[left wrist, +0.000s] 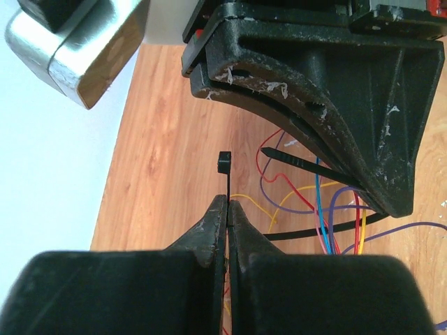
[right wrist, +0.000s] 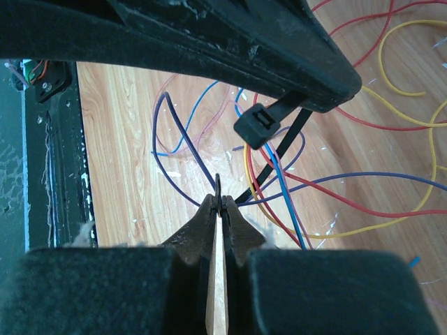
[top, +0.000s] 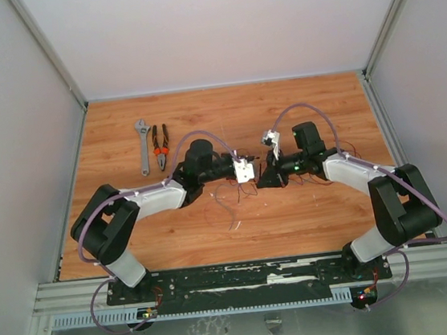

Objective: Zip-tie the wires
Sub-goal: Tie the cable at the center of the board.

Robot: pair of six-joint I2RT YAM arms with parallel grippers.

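Observation:
The wires (top: 232, 204) lie as a loose tangle on the wooden table under both grippers, which meet at the middle. They show as red, yellow, purple and blue strands in the left wrist view (left wrist: 316, 202) and the right wrist view (right wrist: 335, 185). My left gripper (left wrist: 228, 202) (top: 247, 170) is shut on the zip tie (left wrist: 224, 164) just below its head. My right gripper (right wrist: 221, 201) (top: 266, 175) is shut on the zip tie's thin tail end. The black strip loops around several wires, and its head (right wrist: 253, 127) sits close under the left gripper's fingers (right wrist: 244, 42).
A grey adjustable wrench (top: 143, 146) and orange-handled pliers (top: 161, 147) lie at the back left of the table. Grey walls enclose the table on three sides. Lavender cables arch over each arm.

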